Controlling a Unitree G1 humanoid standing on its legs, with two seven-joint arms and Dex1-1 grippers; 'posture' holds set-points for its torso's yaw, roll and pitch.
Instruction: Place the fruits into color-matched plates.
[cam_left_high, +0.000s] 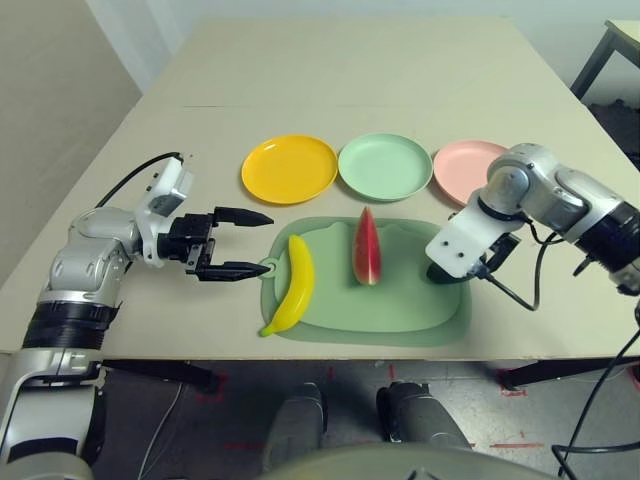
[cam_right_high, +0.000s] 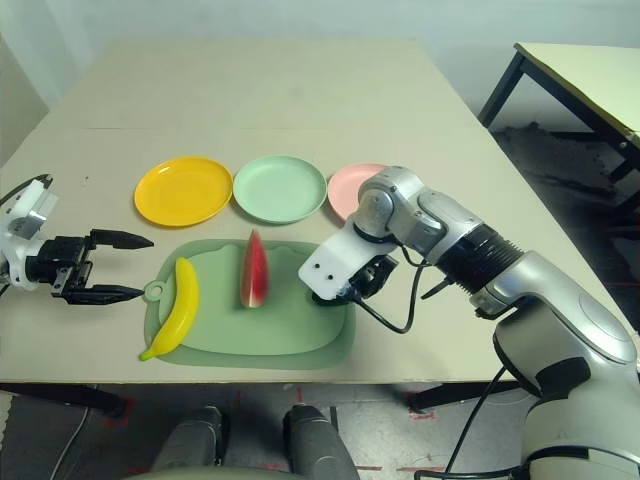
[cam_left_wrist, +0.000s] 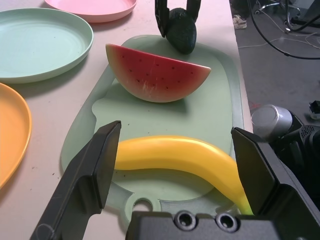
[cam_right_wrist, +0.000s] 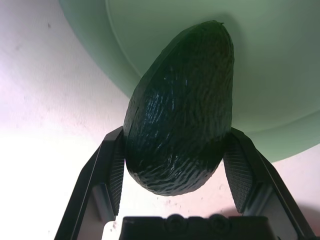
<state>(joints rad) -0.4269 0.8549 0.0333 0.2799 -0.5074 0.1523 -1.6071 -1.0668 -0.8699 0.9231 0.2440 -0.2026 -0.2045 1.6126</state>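
The table (cam_left_high: 350, 70) (beige) carries three plates (cam_left_high: 385, 165) and a mat (cam_left_high: 400, 318).

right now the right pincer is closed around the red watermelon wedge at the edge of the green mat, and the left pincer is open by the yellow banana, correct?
Not quite. The right pincer grips the dark green oval avocado, not the red watermelon wedge, which lies free on the green mat; the right wrist view shows it. The left pincer is indeed open by the curved yellow banana.
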